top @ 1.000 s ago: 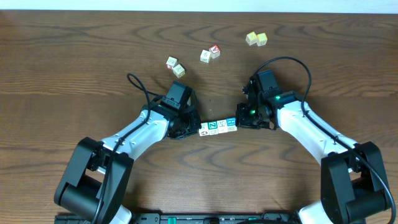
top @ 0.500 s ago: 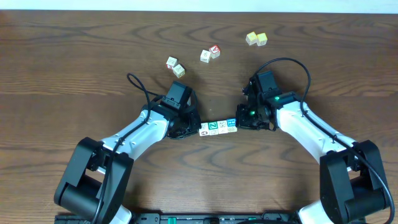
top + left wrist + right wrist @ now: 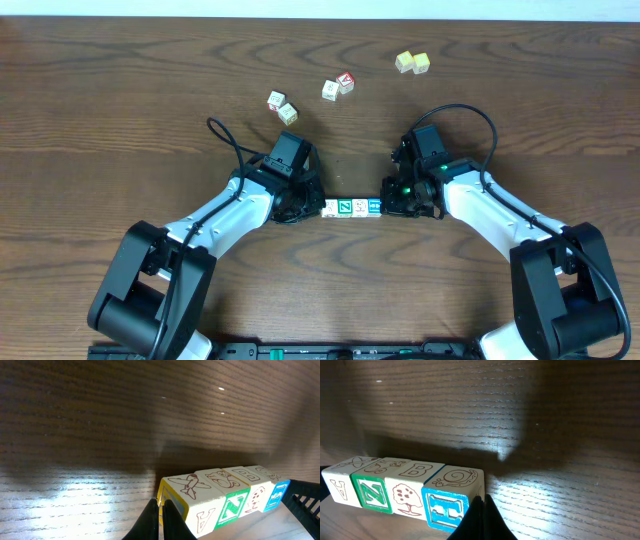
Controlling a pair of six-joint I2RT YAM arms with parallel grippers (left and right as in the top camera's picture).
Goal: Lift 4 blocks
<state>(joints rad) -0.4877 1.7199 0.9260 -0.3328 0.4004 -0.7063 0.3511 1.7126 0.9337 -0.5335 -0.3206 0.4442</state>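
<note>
Overhead, we see the blocks [image 3: 352, 207] as one straight row of four near the middle of the desk [image 3: 120, 120]. The row is pinned end to end between the left gripper [image 3: 317, 209] and the right gripper [image 3: 385, 207]. Both sets of jaws are clenched on nothing, their tips pressing the row's outer faces. Since a second ago the row has squared up from a slight tilt and the right arm has closed in. We judge the squeeze is set. We cannot tell whether the row has left the desk yet.
</note>
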